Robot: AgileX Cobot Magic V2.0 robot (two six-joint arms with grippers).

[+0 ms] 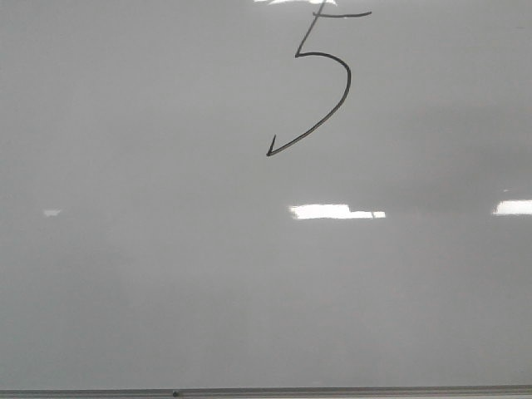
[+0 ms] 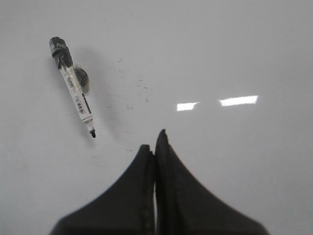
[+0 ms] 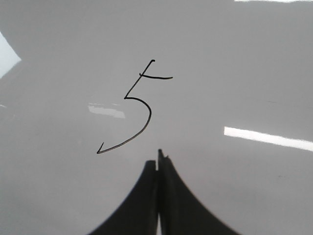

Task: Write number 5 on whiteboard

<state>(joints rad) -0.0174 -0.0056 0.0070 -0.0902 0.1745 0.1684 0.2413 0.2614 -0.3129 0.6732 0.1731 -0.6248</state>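
Note:
The number 5 (image 1: 326,75) is drawn in thin black marker near the top of the whiteboard (image 1: 166,274) in the front view. It also shows in the right wrist view (image 3: 137,110), just beyond my right gripper (image 3: 158,157), which is shut and empty above the board. My left gripper (image 2: 153,142) is shut and empty. An uncapped marker (image 2: 74,85) lies on the whiteboard (image 2: 234,54) beside it, apart from the fingers, tip toward them. No gripper shows in the front view.
The board's thin grey frame edge (image 1: 266,391) runs along the bottom of the front view. Bright white light reflections (image 1: 332,211) lie on the glossy surface. Faint dark specks (image 2: 129,95) mark the board near the marker.

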